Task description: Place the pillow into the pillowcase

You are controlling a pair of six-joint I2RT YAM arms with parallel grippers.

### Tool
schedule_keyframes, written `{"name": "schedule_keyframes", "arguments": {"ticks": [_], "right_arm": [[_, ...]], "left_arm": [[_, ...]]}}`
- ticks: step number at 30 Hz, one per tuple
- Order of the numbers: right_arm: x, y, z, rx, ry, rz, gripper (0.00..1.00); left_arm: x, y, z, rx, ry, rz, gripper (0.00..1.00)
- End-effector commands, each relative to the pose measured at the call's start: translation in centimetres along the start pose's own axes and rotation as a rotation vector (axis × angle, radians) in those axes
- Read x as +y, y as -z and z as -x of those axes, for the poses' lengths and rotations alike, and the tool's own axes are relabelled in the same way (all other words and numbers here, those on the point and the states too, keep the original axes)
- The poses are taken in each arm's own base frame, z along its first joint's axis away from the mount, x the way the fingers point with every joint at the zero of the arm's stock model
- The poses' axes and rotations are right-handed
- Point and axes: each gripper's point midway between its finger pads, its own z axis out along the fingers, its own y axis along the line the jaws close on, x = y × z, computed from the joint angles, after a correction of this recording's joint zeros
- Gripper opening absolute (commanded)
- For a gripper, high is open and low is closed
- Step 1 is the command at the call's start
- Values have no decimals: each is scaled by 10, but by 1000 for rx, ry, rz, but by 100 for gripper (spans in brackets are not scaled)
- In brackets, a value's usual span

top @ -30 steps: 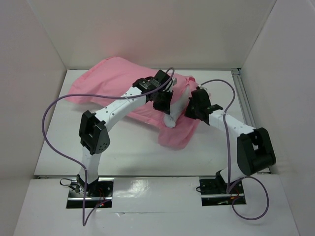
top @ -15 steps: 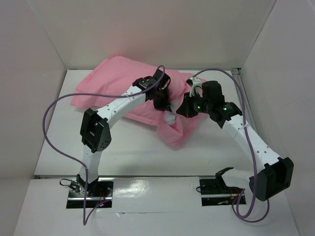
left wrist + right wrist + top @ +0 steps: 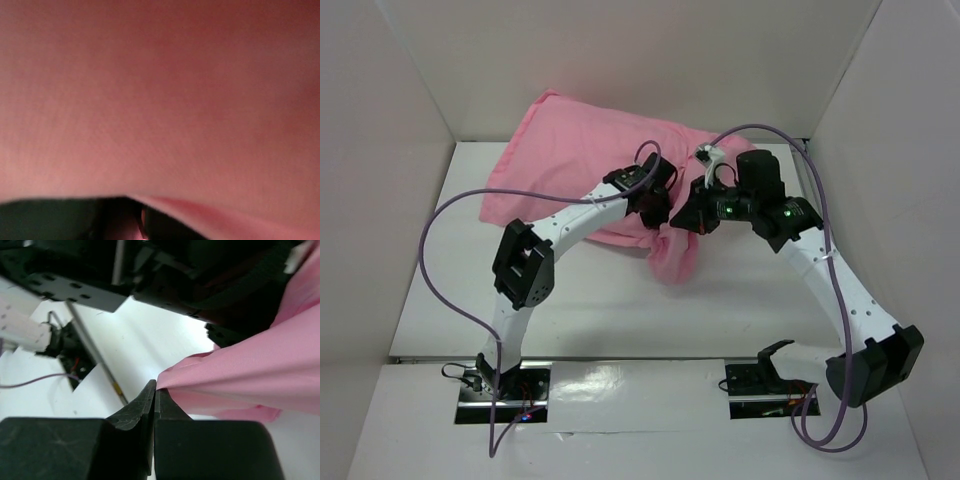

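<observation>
We see the white worktop point(image 3: 600, 310) carrying the pillowcase point(image 3: 580, 150) across its far half, from 10 o'clock round to 1 o'clock. The pillowcase is matte pink. It is plump and rounded toward 11 o'clock, and a slack, creased flap droops toward the centre. The right hand point(image 3: 154, 386), at the flap's 3 o'clock side, has its fingers pressed together on a pinched fold of the pink cloth. The left hand point(image 3: 658, 210), at the flap's 10 o'clock side, is sunk into fabric. Its wrist view shows mostly pink, so we cannot tell its state.
</observation>
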Motion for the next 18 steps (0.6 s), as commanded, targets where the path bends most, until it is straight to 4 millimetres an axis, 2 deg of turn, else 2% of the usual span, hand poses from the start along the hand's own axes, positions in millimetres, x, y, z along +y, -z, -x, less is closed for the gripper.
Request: {"name": "schedule_keyframes", "arguments": {"ticks": [1,4,5,6,7,8,9,11,12,13,15,16,18], "right_arm": [[46,21,3,-14,-1,74,0],[9,14,-7,10,-51,-108,0],[-4,12,-11,26,-67,-171,0],[-21,15,-12,20,-70,-268,0],[-32,15,-12,20,-73,-323,0],[-46,15,-17,33,-104,-381,0],[-59,20,-16,16,-112,-461,0],[-76,21,-21,18,-134,-532,0],[-86,16,-27,34,-140,-563,0],[-96,18,-23,17,-140,-604,0],[-108,11,-29,17,-167,-625,0],[-110,7,-23,-4,-159,-621,0],[-111,-4,-20,-12,-176,-592,0]], "left_arm": [[-32,5,61,-205,17,-161,0],[-34,24,51,-175,-38,-202,0],[-38,45,53,-185,-82,-224,0],[-36,52,50,-175,-105,-224,0],[-36,62,47,-168,-130,-232,4],[-35,73,45,-164,-171,-237,23],[-35,93,43,-162,-189,-252,31],[-43,117,30,-113,-213,-329,42],[-46,129,25,-98,-210,-362,51],[-43,146,17,-88,-202,-385,55],[-44,161,10,-88,-186,-435,55],[-39,168,7,-95,-187,-443,53],[-33,166,4,-96,-184,-426,50]]}}
